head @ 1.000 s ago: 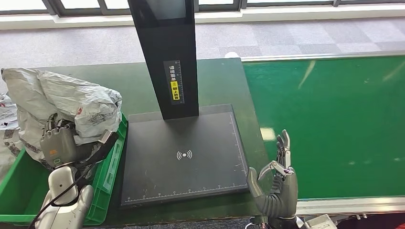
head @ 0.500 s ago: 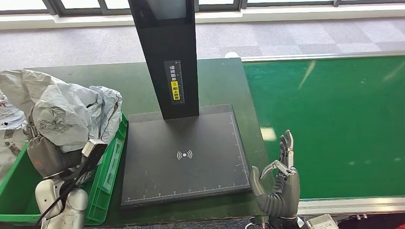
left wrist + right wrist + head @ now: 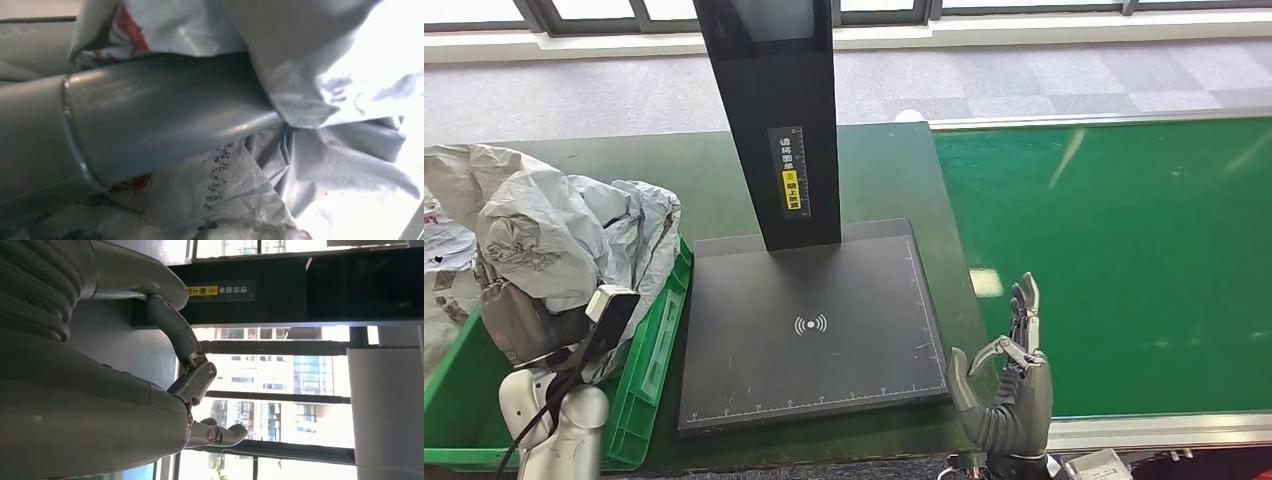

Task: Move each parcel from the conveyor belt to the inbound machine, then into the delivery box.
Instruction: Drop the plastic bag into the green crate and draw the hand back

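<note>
Head view is showing me the grey parcel [image 3: 574, 235] hanging over the green delivery box [image 3: 649, 370], barely higher than half a second ago after swinging left off the inbound machine [image 3: 809, 330]. My left hand [image 3: 519, 325] is open beneath it, thumb pressed into the plastic. I'm judging a grasp is next. My right hand [image 3: 1009, 385] is idling, fingers spread, beside the conveyor belt [image 3: 1124, 260].

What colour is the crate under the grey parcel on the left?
Bright green. The crate shows best in the head view, beneath the parcel.
</note>
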